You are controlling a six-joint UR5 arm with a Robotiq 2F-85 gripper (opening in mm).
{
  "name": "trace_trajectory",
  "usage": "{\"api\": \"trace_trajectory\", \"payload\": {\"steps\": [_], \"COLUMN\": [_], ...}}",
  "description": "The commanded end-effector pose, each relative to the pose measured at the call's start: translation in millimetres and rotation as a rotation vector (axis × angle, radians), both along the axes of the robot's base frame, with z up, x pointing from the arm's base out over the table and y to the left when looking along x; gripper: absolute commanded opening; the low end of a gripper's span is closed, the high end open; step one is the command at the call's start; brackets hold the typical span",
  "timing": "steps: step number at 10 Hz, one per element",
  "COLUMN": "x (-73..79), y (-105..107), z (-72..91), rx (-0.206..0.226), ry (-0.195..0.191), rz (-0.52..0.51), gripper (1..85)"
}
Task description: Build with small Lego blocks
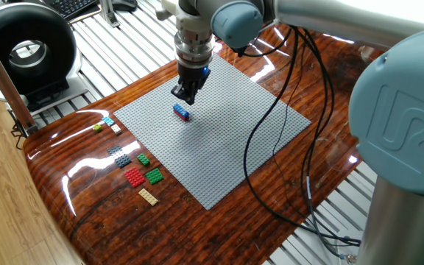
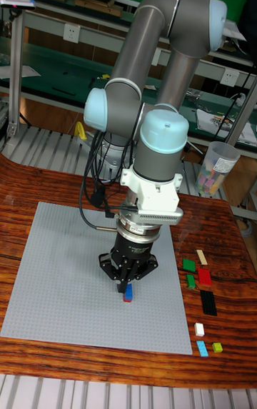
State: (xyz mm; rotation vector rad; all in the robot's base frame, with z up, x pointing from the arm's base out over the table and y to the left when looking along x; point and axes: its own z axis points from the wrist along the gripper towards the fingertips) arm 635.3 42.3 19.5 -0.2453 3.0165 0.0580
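Arm: UR5 was posed over the grey baseplate (image 1: 212,129), wrist pointed straight down.
Gripper: the gripper (image 1: 185,95) was held just above the baseplate's upper-middle area; seen from the front in the tall fixed view (image 2: 127,282).
Jaws: state could not be told; fingertips were dark and bunched together in both views, and no block could be made out between them.
Placed stack: a blue-and-red block stack (image 1: 182,112) was seated on the baseplate, just below and beside the fingertips; whether it was touched could not be told. In the tall fixed view it was seen as a blue piece with red beneath it (image 2: 128,293), directly under the gripper.
Loose blocks: the rest were laid on the worktop (image 1: 87,213), off the baseplate's left edge in the fixed view.
- cyan block (image 1: 107,121), yellow-green block (image 1: 98,128) and white block (image 1: 115,129) were grouped at the far end.
- dark grey plates (image 1: 120,156) were set near the middle of the row.
- small green block (image 1: 143,159) and larger green plate (image 1: 154,175) were placed nearest the baseplate edge.
- red plate (image 1: 134,177) was set between the grey plates and the tan plate (image 1: 148,196).
Cables: black cables (image 1: 271,140) were draped across the right part of the baseplate.
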Motion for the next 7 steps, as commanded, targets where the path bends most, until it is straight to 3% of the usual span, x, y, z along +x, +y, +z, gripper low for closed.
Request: {"api": "trace_trajectory", "payload": {"steps": [1,7], "x": [-2.4,-6.3], "y": [1.6,0.4], "z": [1.0,1.1], "rx": [0.013,0.014], "ry": [-0.002,0.0], "rz": [-0.011,-0.01], "gripper": [1.3,1.3]}}
